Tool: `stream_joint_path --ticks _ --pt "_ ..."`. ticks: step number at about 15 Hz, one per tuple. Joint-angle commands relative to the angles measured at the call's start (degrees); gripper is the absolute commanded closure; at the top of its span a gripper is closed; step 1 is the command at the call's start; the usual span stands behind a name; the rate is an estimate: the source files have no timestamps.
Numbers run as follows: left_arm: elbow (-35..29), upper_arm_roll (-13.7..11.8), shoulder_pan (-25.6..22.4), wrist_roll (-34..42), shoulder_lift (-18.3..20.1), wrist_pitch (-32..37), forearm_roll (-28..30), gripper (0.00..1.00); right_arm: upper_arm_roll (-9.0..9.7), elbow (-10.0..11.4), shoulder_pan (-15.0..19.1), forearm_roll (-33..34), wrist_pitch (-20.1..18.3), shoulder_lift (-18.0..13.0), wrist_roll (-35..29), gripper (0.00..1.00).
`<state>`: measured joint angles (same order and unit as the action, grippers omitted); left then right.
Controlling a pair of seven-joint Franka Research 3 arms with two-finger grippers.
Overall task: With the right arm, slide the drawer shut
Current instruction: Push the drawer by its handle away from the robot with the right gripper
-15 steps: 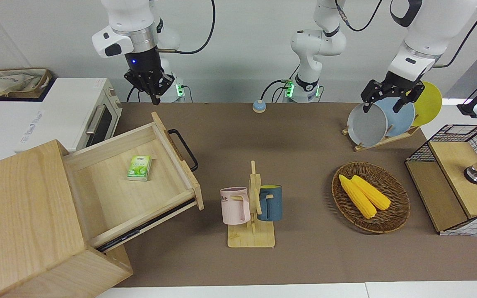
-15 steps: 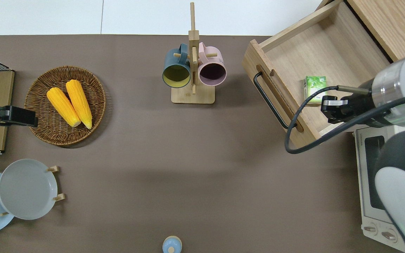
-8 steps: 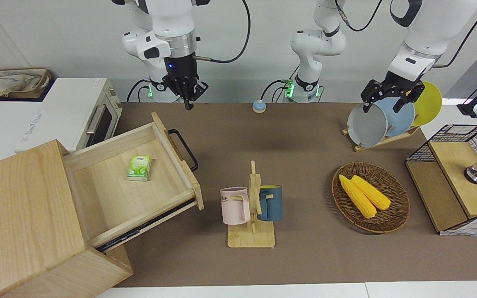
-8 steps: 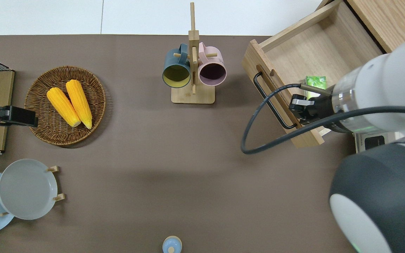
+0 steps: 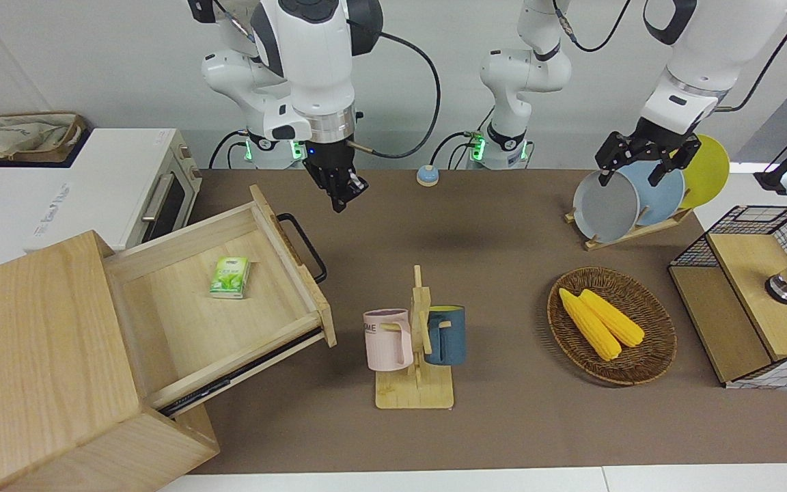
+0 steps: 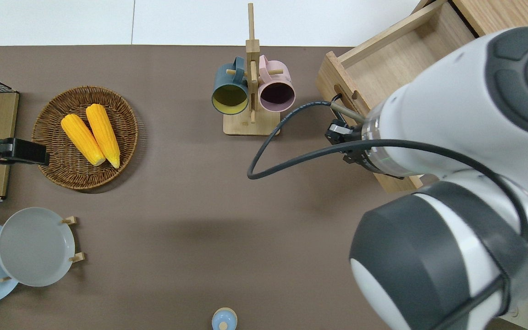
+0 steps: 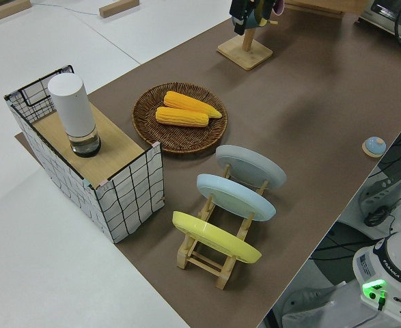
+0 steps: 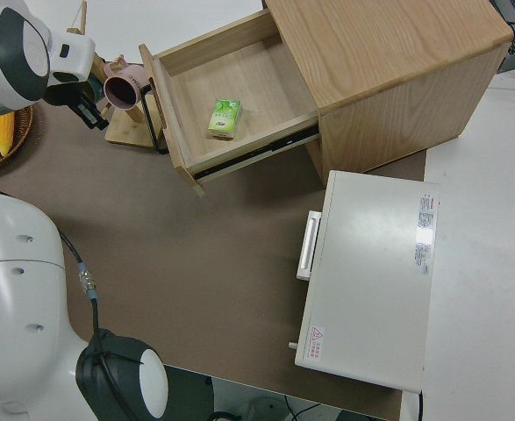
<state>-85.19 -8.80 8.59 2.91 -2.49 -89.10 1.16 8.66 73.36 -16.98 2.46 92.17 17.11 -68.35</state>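
The right gripper [image 5: 343, 198] hangs in the air over bare desk [image 5: 503, 424], just off the drawer's handle [image 5: 303, 244] on the side toward the left arm's end, touching nothing. Its fingers look pressed together and carry nothing. In the overhead view the big arm hides most of it; only the black wrist shows, at about 6 o'clock from the handle's visible end.

The drawer [image 5: 229, 314] stands pulled well out of the cabinet [image 5: 31, 355] at the right arm's end of the desk, set at a slant. A small green packet [image 5: 230, 277] lies flat on its floor, near the middle.

At 3 o'clock from the drawer in the front view stands a mug rack [image 5: 418, 342] with a pink mug [image 5: 388, 339] and a blue one [image 5: 445, 334].

The left arm is parked; its gripper [image 5: 645, 158] is spread wide open.
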Motion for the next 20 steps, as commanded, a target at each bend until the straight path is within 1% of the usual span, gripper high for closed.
stream_joint_path --ticks 1,5,6,9,11,16,18,20 --pt "1.17 -0.95 0.99 0.43 -0.76 -0.02 -0.72 0.00 -0.22 0.20 -0.33 1.05 1.17 2.66 -7.04 1.000" --pt "1.17 -0.95 0.99 0.43 -0.76 -0.02 -0.72 0.00 -0.57 0.20 -0.60 0.88 1.43 5.30 -11.96 1.000" --pt "1.17 -0.95 0.99 0.43 -0.76 -0.02 -0.72 0.00 -0.57 0.29 -0.60 0.70 2.13 5.65 -13.28 1.000" --pt "1.17 -0.95 0.99 0.43 -0.76 -0.02 -0.72 0.00 -0.57 0.38 -0.60 0.44 2.48 7.32 -15.31 1.000" --pt "1.17 -0.95 0.99 0.43 -0.76 -0.02 -0.72 0.00 -0.66 0.38 -0.34 0.26 3.27 8.29 -18.64 1.000" --pt "1.17 -0.95 0.99 0.43 -0.76 -0.02 -0.72 0.00 -0.66 0.38 0.54 0.88 3.80 9.70 -18.22 1.000" --pt "1.17 -0.95 0.99 0.43 -0.76 -0.02 -0.72 0.00 -0.66 0.38 0.81 0.88 5.29 9.87 -17.87 1.000" --pt "1.17 -0.95 0.99 0.43 -0.76 -0.02 -0.72 0.00 -0.83 0.29 1.24 1.05 5.65 10.66 -17.69 1.000"
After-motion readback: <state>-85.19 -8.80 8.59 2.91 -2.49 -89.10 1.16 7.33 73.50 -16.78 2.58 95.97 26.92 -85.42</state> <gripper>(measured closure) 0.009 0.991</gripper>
